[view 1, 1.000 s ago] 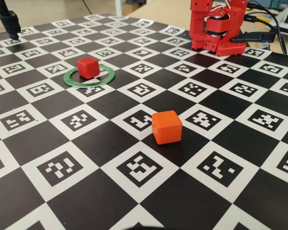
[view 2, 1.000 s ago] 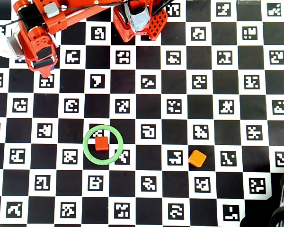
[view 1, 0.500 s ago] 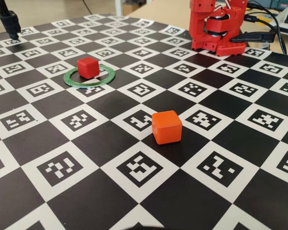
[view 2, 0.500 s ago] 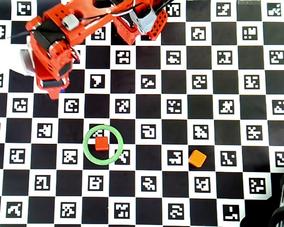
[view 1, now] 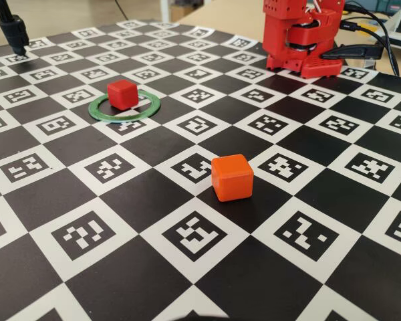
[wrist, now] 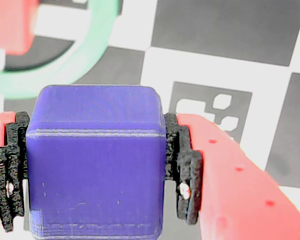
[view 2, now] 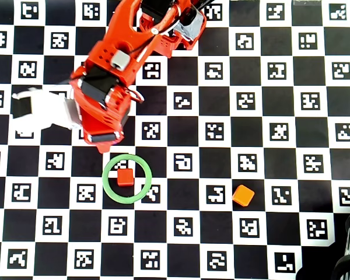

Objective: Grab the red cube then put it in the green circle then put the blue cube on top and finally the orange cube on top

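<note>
In the wrist view, the red cube (wrist: 7, 25) sits blurred at upper left, inside the green circle (wrist: 65, 75). Filling lower centre, the blue cube (wrist: 95, 165) is clamped between the gripper (wrist: 95, 170) and its black pads (wrist: 187, 170). In the overhead view, the orange cube (view 2: 243, 195) lies right of centre on the checkered board (view 2: 280, 93).

A black-and-white checkerboard mat (view 1: 67, 194) printed with square markers fills the frame. A black stand (view 1: 12, 28) sits upper left; black cables (view 1: 377, 40) trail upper right.
</note>
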Tool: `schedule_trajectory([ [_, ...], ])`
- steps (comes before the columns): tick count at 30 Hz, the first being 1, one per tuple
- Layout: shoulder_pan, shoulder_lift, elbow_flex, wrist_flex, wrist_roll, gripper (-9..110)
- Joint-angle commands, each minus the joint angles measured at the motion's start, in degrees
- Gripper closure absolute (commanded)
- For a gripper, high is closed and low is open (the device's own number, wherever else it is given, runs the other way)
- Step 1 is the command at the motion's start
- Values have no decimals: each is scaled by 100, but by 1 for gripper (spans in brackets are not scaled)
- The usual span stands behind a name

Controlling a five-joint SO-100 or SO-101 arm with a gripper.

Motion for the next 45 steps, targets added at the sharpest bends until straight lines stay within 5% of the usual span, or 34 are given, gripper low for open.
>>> schedule_trajectory([
  [1,-123,114,-369,-193,185,98],
  [23,-835,-457,334,-1705,721,98],
  [45,-352,-677,703,-2373,246,98],
])
